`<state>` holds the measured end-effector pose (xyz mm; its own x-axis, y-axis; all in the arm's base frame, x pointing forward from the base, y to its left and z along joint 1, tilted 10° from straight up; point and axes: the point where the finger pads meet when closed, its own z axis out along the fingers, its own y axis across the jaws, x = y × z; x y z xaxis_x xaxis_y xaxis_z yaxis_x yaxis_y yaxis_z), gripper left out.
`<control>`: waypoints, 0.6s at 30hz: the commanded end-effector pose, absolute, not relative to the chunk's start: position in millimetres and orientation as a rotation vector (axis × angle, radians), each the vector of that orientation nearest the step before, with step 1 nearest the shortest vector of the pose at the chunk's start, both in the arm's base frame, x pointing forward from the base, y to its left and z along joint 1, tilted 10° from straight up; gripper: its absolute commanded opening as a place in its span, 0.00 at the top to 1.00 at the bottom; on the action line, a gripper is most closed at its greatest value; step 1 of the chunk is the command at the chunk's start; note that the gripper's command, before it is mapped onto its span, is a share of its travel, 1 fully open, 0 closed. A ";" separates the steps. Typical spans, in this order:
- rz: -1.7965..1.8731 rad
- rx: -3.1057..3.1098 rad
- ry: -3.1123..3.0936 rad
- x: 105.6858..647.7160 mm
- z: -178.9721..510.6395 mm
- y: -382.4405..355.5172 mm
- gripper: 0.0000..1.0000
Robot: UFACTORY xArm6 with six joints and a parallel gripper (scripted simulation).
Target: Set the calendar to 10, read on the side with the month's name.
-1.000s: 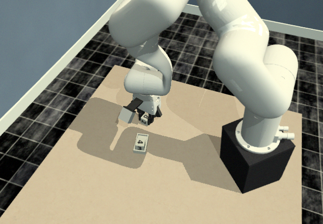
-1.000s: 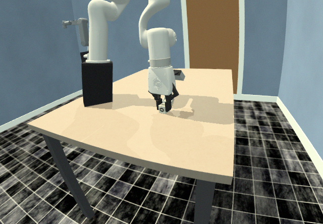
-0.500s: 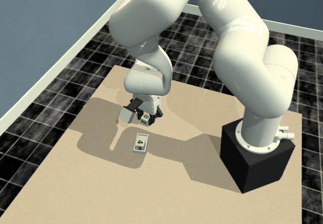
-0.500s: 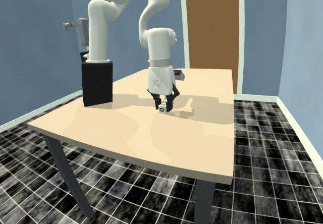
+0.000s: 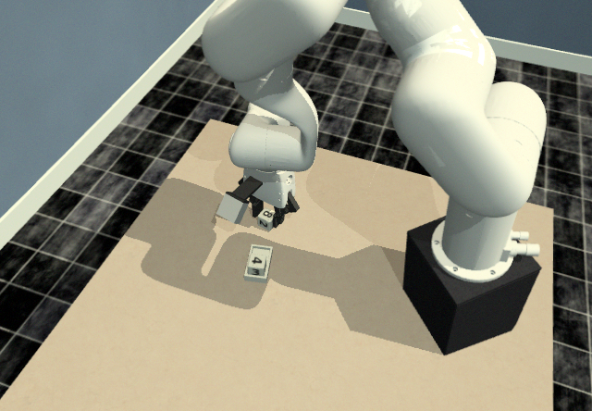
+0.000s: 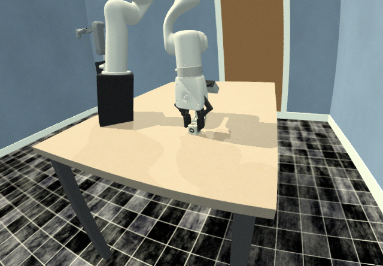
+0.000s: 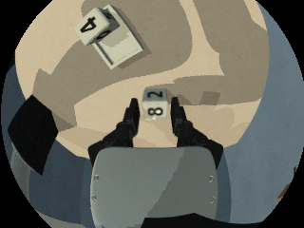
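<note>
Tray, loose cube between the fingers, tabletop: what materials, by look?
Tray: matte off-white, painted wood or plastic.
Cube: same matte off-white, black numerals, no grain.
Tabletop: pale tan, faintly mottled, perhaps wood or laminate.

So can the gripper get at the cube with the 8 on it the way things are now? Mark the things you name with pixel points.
Probably yes: the gripper (image 5: 267, 216) (image 6: 194, 125) (image 7: 155, 104) is open around the cube (image 5: 265, 219) (image 6: 192, 129) (image 7: 155, 104), with a gap at each side and nothing between.
</note>
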<state>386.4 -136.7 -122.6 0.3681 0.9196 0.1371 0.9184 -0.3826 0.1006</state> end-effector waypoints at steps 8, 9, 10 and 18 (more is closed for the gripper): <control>0.268 2.591 1.740 380.0 -68.6 -142.0 0.51; 0.268 2.591 1.740 380.0 -68.6 -142.0 0.51; 0.268 2.591 1.740 380.0 -68.6 -142.0 0.51; 0.268 2.591 1.740 376.1 -42.9 -144.3 0.51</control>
<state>376.8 -143.1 -55.7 0.3656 0.9197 0.1435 0.9161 -0.3828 0.1192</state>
